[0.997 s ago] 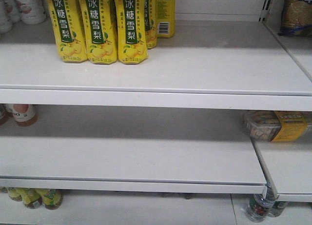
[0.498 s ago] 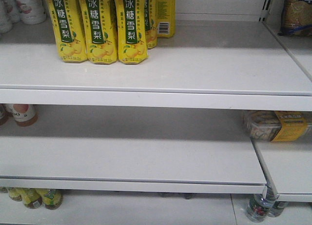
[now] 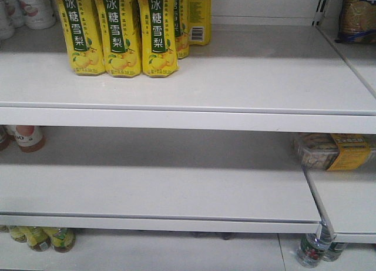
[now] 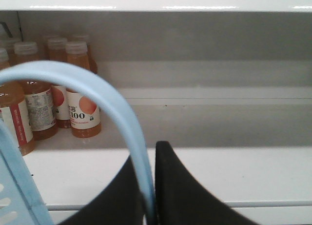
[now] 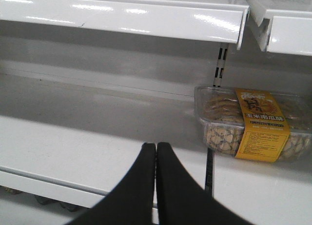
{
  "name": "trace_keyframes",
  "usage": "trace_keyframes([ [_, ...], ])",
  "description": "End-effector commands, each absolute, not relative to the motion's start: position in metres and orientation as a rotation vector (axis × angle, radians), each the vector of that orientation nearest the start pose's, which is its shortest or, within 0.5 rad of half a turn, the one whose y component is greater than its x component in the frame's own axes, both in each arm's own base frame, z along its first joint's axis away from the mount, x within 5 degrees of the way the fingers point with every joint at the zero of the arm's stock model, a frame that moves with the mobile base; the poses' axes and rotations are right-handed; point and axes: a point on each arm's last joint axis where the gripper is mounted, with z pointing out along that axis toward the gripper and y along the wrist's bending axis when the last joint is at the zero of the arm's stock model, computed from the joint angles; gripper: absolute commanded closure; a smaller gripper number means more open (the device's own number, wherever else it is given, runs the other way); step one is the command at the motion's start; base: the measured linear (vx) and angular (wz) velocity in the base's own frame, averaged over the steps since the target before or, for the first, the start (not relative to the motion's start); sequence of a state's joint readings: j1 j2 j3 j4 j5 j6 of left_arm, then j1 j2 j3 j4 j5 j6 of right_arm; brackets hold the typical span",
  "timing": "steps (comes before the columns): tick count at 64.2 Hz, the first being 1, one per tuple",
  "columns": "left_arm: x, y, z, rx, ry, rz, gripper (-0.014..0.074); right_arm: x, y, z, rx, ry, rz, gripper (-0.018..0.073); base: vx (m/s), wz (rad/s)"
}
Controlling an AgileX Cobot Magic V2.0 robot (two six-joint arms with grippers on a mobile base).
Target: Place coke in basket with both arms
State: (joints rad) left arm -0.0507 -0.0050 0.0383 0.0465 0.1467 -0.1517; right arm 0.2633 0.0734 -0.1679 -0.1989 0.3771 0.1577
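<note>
Left pincer point(image 4: 148, 186) clamped on basket handle point(image 4: 105, 100), right pincer point(image 5: 156, 154) fully closed, holding nothing

Both grippers are matte black: the left gripper point(image 4: 146, 186) shows two smooth, curved, pointed fingers; the right gripper point(image 5: 156, 161) shows the same tapering pair.

A shop: white metal shelves point(image 3: 176, 94) stocked with rows of yellow drink cartons point(image 3: 117, 33), juice bottles point(image 4: 83, 103) and packaged biscuits point(image 5: 253, 122).
</note>
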Motion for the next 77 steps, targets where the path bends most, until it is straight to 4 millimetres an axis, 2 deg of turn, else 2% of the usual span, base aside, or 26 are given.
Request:
trace_keyframes([
  [1, 0.054, -0.003, 0.215, 0.03, 1.449, -0.045, 0.0603, 0.054, 0.008, 0.247, -0.207, 1.665, 0.109, 0.0569, 0.0, 0.0],
  [22, 0.054, -0.003, 0.215, 0.03, 1.449, -0.045, 0.0603, 0.054, 0.009, 0.244, -0.21, 1.661, 0.11, 0.0569, 0.0, 0.0],
  [29, 0.054, -0.003, 0.215, 0.03, 1.449, -0.045, 0.0603, 0.057, 0.009, 0.232, -0.222, 1.676, 0.074, 0.0569, 0.0, 0.0],
  [45, 0.054, -0.003, 0.215, 0.03, 1.45, -0.045, 0.0603, 0.064, 0.003, 0.194, -0.02, 1.622, 0.047, 0.0569, 0.0, 0.0],
  [54, 0.054, -0.003, 0.215, 0.03, 1.45, -0.045, 0.0603, 0.063, -0.002, 0.194, 0.053, 1.623, 0.014, 0.0569, 0.0, 0.0],
  [62, 0.054, -0.003, 0.215, 0.03, 1.45, -0.045, 0.0603, 0.057, -0.002, 0.195, 0.05, 1.576, -0.006, 0.0569, 0.0, 0.0],
  [77, 0.054, -0.003, 0.214, 0.029, 1.452, -0.044, 0.0603, 0.056, -0.003, 0.192, 0.037, 1.612, -0.026, 0.0569, 0.0, 0.0],
])
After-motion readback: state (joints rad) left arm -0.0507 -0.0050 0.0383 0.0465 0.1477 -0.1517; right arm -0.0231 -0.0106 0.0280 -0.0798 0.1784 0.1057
